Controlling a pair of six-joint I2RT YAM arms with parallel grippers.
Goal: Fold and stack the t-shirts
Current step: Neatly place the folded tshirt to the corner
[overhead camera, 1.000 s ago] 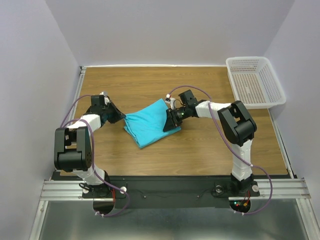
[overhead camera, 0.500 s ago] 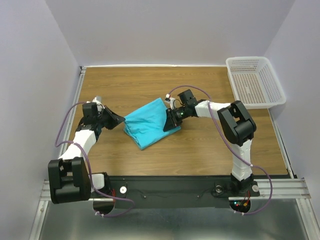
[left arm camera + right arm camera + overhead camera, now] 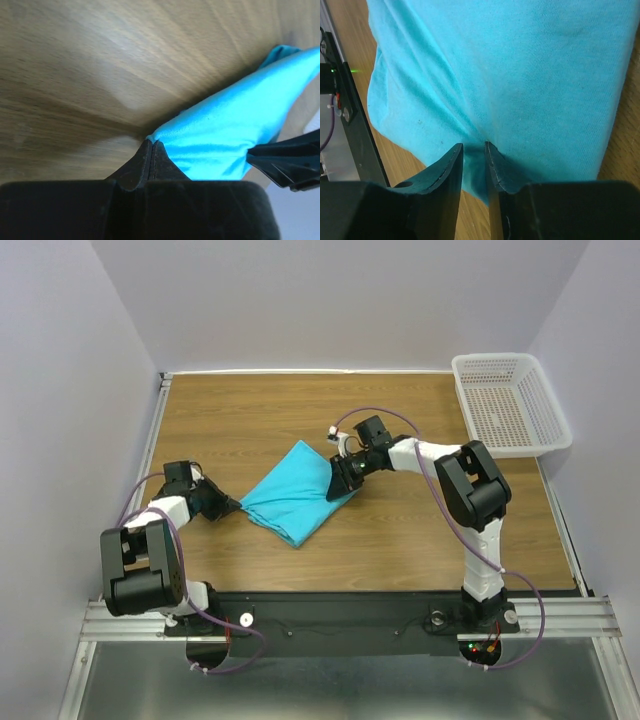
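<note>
We saw a brown wooden table (image 3: 400,540) with long straight grain running from left to right. On it lay a folded bright turquoise cloth shirt (image 3: 290,495), set on a slant a little left of the middle, its broad part resting on the wood. A white plastic mesh basket (image 3: 510,405) stood at the far right corner, well apart from the shirt.
</note>
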